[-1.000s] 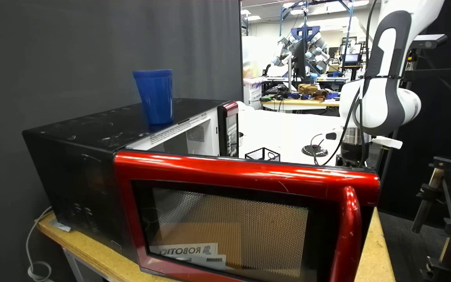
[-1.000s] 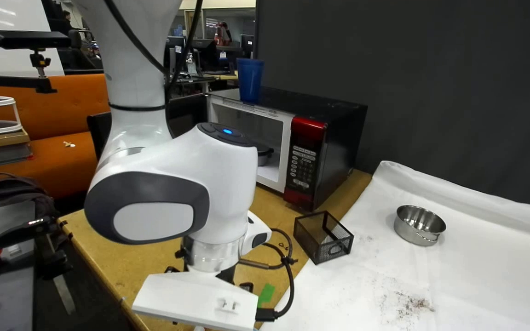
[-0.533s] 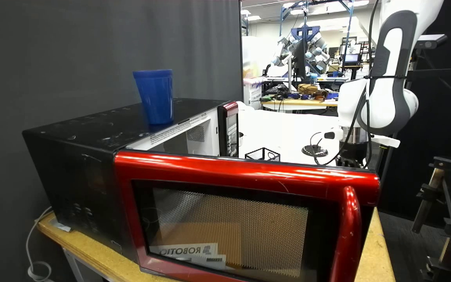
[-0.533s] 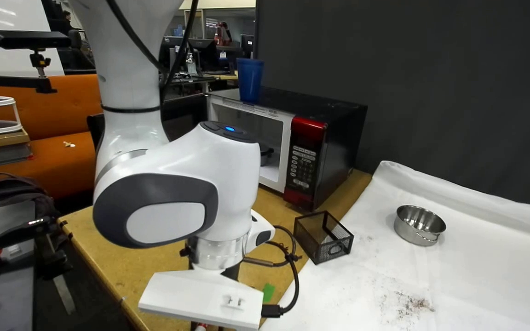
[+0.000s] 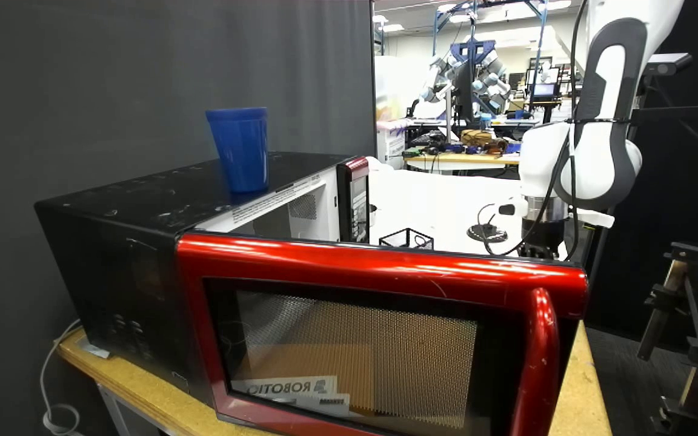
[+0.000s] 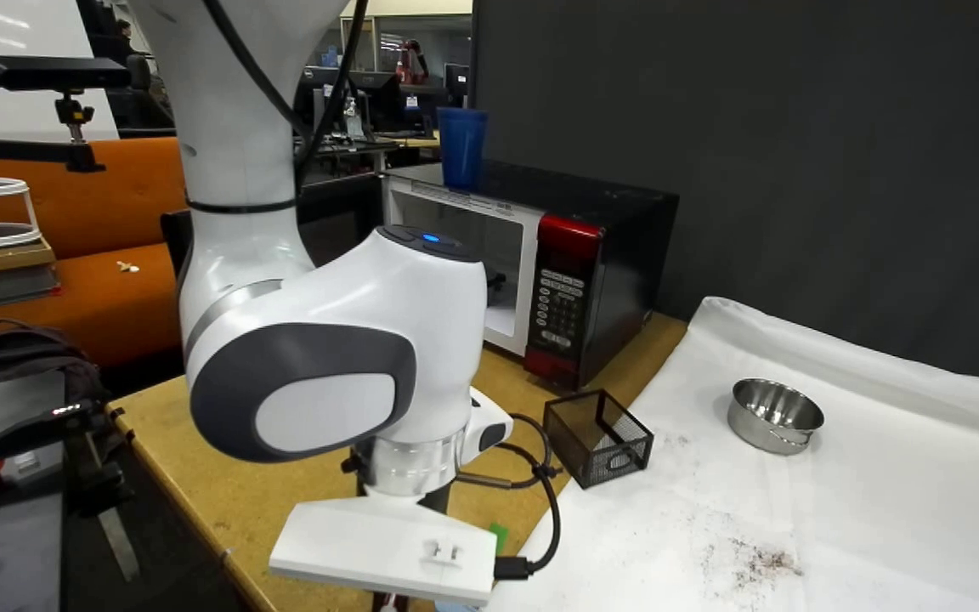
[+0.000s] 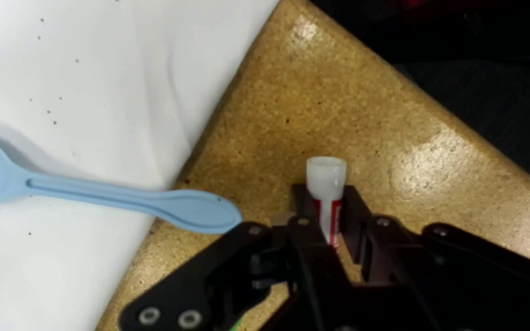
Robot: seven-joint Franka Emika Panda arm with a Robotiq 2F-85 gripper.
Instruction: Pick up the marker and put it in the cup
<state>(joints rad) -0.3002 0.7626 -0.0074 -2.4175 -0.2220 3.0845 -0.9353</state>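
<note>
In the wrist view my gripper (image 7: 324,197) is shut on the marker (image 7: 326,177), one dark finger pressed to each side. The marker's whitish end sticks out past the fingertips, and its red-and-white body runs back between them. Whether it touches the tabletop I cannot tell. A blue cup (image 5: 243,151) stands upright on top of the microwave, far from my gripper; the same cup (image 6: 462,149) shows in both exterior views. Its inside is hidden. A bit of the marker (image 6: 389,602) shows at the bottom of an exterior view, under the white camera mount.
The microwave (image 6: 600,191) has its red-framed door (image 5: 385,260) swung wide, between the other exterior camera and my hand. A blue spoon (image 7: 131,200) lies beside the fingers. A black mesh basket (image 6: 598,438) and a metal pot (image 6: 774,416) stand farther off. The table edge (image 7: 430,110) is near.
The jaws have gone from wide to shut on the marker. The hand has shifted slightly, rightward in an exterior view. The cup has stayed where it was.
</note>
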